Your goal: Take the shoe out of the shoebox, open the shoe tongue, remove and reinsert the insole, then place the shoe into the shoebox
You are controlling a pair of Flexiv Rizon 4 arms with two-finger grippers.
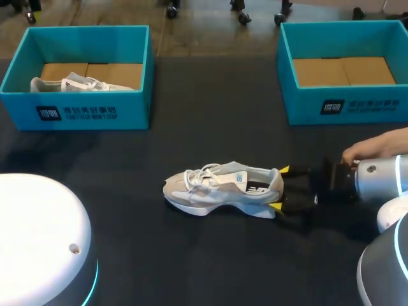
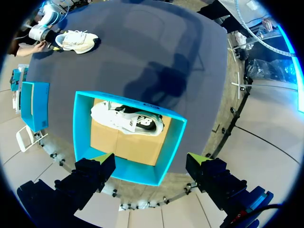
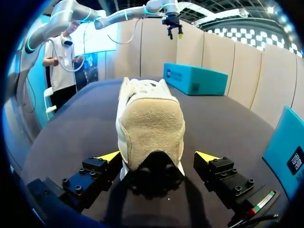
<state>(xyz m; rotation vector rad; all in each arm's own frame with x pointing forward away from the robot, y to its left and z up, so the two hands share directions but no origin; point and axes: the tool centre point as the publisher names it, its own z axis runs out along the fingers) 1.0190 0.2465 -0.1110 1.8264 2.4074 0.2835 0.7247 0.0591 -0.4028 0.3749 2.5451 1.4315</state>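
Left shoebox [image 1: 76, 111]: upper left of the frame, on the dark bench [image 1: 159, 255], second white shoe [image 1: 67, 83] inside.
My left claw [image 2: 149, 157]: fingers wide apart above that box, holding nothing.
Shoe [image 1: 223, 189]: centre frame, upright on the bench, toe pointing left.
My right claw [image 1: 279, 188]: fingers spread either side of the heel, not clamped.
Hand [image 1: 373, 150]: a person's, on my right arm, at the right edge.
Right shoebox [image 1: 344, 105]: upper right.

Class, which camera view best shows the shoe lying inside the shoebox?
The left wrist view: it looks straight down into the shoebox, so the whole shoe shows. The head view shows only its upper part above the front wall. The right wrist view shows just the shoebox's outside.
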